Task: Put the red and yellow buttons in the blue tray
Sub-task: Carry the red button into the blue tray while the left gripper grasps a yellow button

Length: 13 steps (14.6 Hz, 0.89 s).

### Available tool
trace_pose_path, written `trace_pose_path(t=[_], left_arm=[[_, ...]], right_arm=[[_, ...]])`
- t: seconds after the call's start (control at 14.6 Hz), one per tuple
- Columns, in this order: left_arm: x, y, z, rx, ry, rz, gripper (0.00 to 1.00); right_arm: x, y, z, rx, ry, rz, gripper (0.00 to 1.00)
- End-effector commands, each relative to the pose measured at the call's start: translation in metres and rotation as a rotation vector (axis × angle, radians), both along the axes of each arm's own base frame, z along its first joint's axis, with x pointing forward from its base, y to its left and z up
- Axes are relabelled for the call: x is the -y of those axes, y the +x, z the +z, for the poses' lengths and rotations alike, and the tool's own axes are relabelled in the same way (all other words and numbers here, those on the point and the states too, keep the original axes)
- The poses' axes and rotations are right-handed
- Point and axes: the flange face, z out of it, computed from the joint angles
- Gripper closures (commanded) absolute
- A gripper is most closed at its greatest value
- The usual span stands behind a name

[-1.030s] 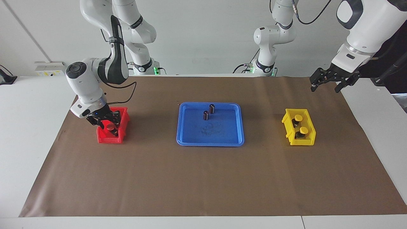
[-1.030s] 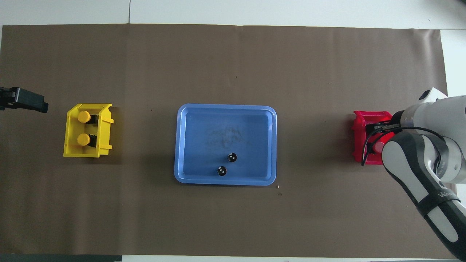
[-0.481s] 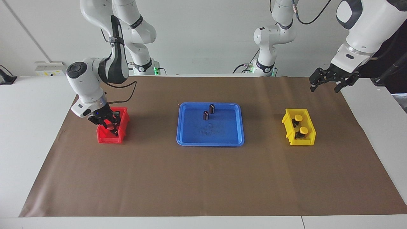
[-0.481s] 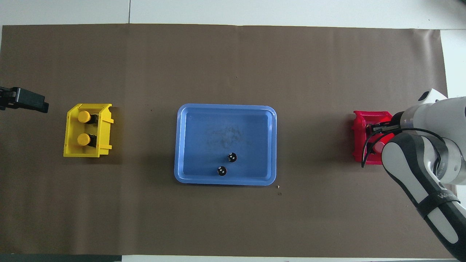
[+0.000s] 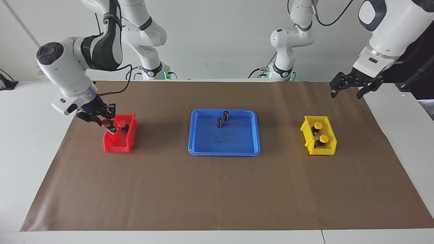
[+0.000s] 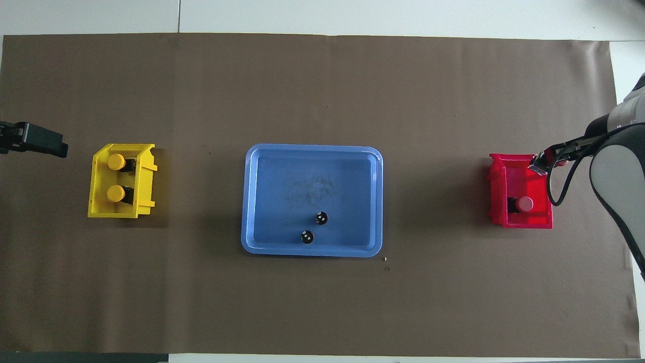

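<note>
My right gripper [image 5: 105,124] is shut on a red button [image 5: 105,124] and holds it above the red bin's [image 5: 115,147] end farther from the robots. The overhead view shows this gripper [image 6: 540,165] at that bin's rim [image 6: 521,223]. A second red button [image 5: 121,122] stays in the bin and shows from above too [image 6: 525,203]. Two yellow buttons [image 5: 318,125] [image 5: 323,138] sit in the yellow bin [image 5: 330,149]. The blue tray [image 5: 237,135] lies mid-table. My left gripper [image 5: 349,88] waits open in the air beside the yellow bin, toward the left arm's end of the table.
Two dark brown cylinders [image 5: 225,116] [image 5: 219,122] with silvery tops stand in the tray near its edge nearer to the robots. A brown paper sheet [image 5: 217,189] covers the table.
My right gripper has risen out of the red bin with a red button in it, uncovering the second red button. The left arm has not moved.
</note>
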Motion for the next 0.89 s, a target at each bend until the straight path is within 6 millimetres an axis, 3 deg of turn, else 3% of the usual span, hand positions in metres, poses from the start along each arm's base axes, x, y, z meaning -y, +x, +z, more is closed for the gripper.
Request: trace_pose_path(t=[0.0, 0.07, 0.21, 0.41, 0.62, 0.82], left_arm=[[-0.013, -0.015, -0.027, 0.06, 0.009, -0.002, 0.0], [-0.013, -0.014, -0.047, 0.07, 0.009, -0.001, 0.0], [-0.015, -0.008, -0.095, 0.068, 0.005, -0.002, 0.01], [-0.017, 0.007, -0.14, 0.078, -0.003, 0.011, 0.09], [-0.018, 0.018, -0.163, 0.078, -0.009, 0.019, 0.24], [-0.018, 0.025, -0.187, 0.073, -0.014, 0.071, 0.32]], right_arm=[[-0.115, 0.031, 0.015, 0.016, 0.006, -0.085, 0.84], [-0.163, 0.028, 0.015, 0.057, 0.018, -0.129, 0.84], [-0.265, 0.012, -0.004, 0.084, 0.032, -0.191, 0.85], [-0.341, 0.0, -0.041, 0.109, 0.048, -0.247, 0.85], [-0.381, -0.017, -0.08, 0.099, 0.042, -0.277, 0.85], [-0.384, -0.027, -0.114, 0.1, 0.034, -0.264, 0.83]])
